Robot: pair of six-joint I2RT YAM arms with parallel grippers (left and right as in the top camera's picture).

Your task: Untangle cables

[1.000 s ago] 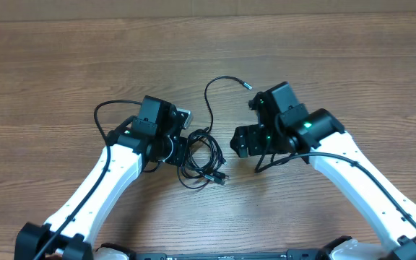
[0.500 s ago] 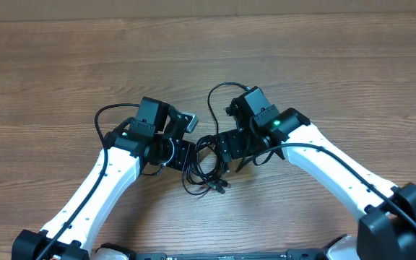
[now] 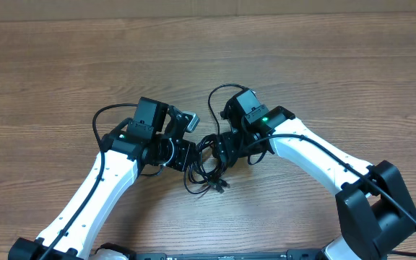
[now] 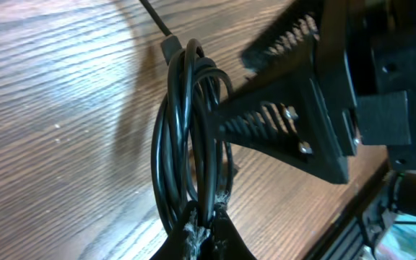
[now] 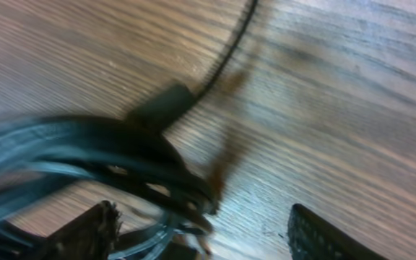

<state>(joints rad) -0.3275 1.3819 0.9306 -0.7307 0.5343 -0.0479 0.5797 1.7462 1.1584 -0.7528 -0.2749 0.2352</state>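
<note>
The cables (image 3: 206,172) hang as a tangled black coil above the wood between my two arms, with one thin strand (image 3: 211,102) looping away toward the back. My left gripper (image 3: 190,155) is shut on the coil's left side; in the left wrist view its jaws (image 4: 206,232) pinch a few strands of the coil (image 4: 186,130). My right gripper (image 3: 216,148) is open and sits against the coil's right side. In the right wrist view the blurred coil (image 5: 107,152) reaches in between the open fingers (image 5: 85,231), beside a small plug (image 5: 161,105).
The wooden table (image 3: 323,65) stretches all round the arms. A loose plug end (image 3: 222,185) of the coil is toward the front. The left arm's own thick black wire (image 3: 103,115) arcs out to its left.
My right arm has swung left from beside the coil until its fingers reach into it, and they have narrowed a little. The left gripper has kept its grip and barely moved.
</note>
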